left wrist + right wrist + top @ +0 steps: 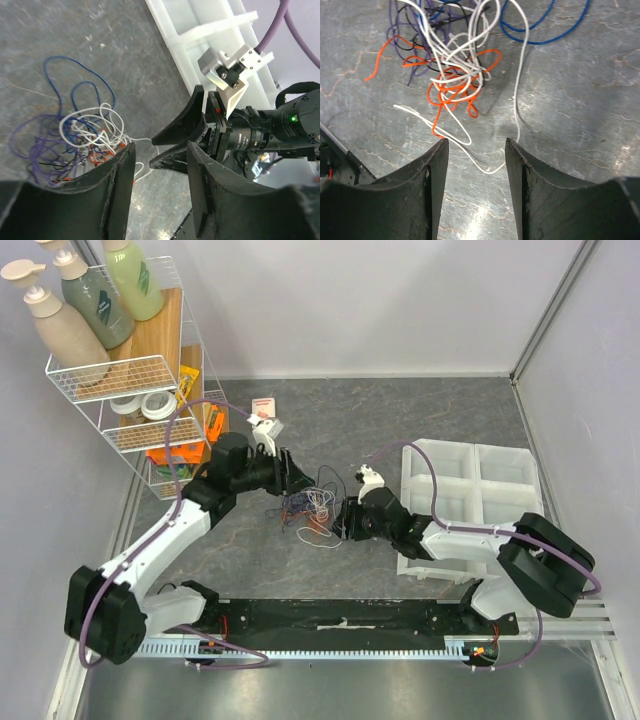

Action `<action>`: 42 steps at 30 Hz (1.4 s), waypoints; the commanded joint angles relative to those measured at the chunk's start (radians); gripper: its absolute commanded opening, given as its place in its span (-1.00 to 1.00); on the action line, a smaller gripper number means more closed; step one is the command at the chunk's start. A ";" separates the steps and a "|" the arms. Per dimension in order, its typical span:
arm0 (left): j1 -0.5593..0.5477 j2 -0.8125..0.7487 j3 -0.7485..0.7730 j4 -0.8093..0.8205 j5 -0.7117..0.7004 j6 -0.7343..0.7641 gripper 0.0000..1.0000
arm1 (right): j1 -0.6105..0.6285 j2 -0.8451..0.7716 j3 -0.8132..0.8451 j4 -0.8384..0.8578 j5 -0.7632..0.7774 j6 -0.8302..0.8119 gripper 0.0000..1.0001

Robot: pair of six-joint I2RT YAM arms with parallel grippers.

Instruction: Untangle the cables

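1. Currently the cables [312, 508] are lying in one loose tangle on the table [420, 420], between the two grippers.
2. The right gripper [476, 145] is hovering low with its jaws apart and nothing in them. The knot is sitting just ahead of its fingertips, and a white cable [519, 75] is looping out of it into the gap between those tips.
3. The left gripper [161, 150] is likewise showing parted, empty jaws. The tangle is lying ahead and to the left of its fingers, with the right gripper facing it from the right.
4. The step in hand is probably each gripper taking one strand. That white loop is looking like the right gripper's best pick, and it should be pinching that strand alone, low against the table.
5. The left gripper is better off taking another colour, such as the purple cable [30, 145] at the far left of its view, not the dense middle.
6. The orange-red cable [452, 92] is winding through the white, so a slow pull apart is looking safer. A quick tug is risking a tighter knot.
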 commanded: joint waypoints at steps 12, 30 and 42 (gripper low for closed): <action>-0.122 0.368 0.086 0.126 0.189 -0.350 -0.18 | 0.027 -0.101 -0.047 -0.079 0.193 0.010 0.36; -0.029 0.472 0.031 0.023 0.046 -0.350 -0.74 | 0.050 0.065 0.010 0.127 0.103 0.059 -0.09; 0.010 0.560 0.040 -0.060 -0.096 -0.350 -0.92 | 0.066 -0.395 0.014 -0.052 0.049 -0.068 -1.00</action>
